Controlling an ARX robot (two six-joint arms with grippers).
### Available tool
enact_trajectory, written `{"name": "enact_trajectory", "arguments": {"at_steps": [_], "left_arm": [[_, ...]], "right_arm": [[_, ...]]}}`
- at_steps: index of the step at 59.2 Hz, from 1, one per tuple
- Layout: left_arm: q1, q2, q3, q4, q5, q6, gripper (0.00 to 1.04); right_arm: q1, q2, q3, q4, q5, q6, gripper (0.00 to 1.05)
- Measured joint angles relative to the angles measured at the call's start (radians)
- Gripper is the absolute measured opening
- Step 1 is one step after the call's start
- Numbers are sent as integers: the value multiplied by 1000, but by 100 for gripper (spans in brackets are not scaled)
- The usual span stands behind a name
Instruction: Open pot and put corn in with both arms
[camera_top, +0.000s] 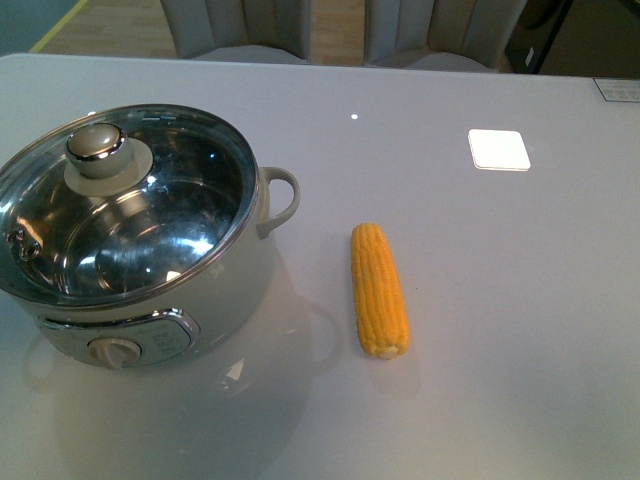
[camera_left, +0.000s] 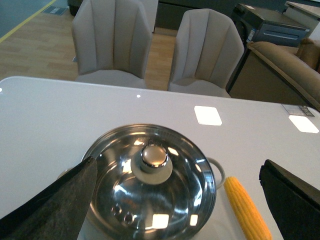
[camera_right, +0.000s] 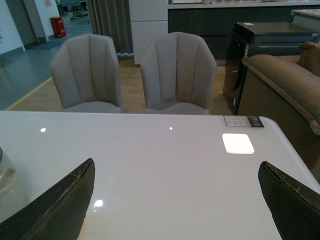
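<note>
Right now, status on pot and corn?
Left end effector, right end effector open, empty. Lid on pot; corn beside it, apart. Nothing blocking either.

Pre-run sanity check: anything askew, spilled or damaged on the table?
Nothing stands out. The lid sits level on the pot, the corn lies whole on the table beside it, not touching, and no spill shows.

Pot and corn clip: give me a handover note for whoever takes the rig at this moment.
Left gripper: open, empty, short of the lid.
Right gripper: open, empty, over the table.
Pot: lid on, closed.
Corn: lying on the table right of the pot, apart from it.
Done: nothing yet.
Left: lift the lid, pick up the corn, put it in.
</note>
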Motion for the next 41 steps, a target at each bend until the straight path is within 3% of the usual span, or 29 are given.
{"name": "enact_trajectory", "arguments": {"at_steps": [12,41], "left_arm": [[-53,455,104,324,-95,21,98],[-111,993,217,631,-213,40,98]], "right_arm": [[0,0,0,0,0,0,96],[0,0,0,0,0,0,96]]}}
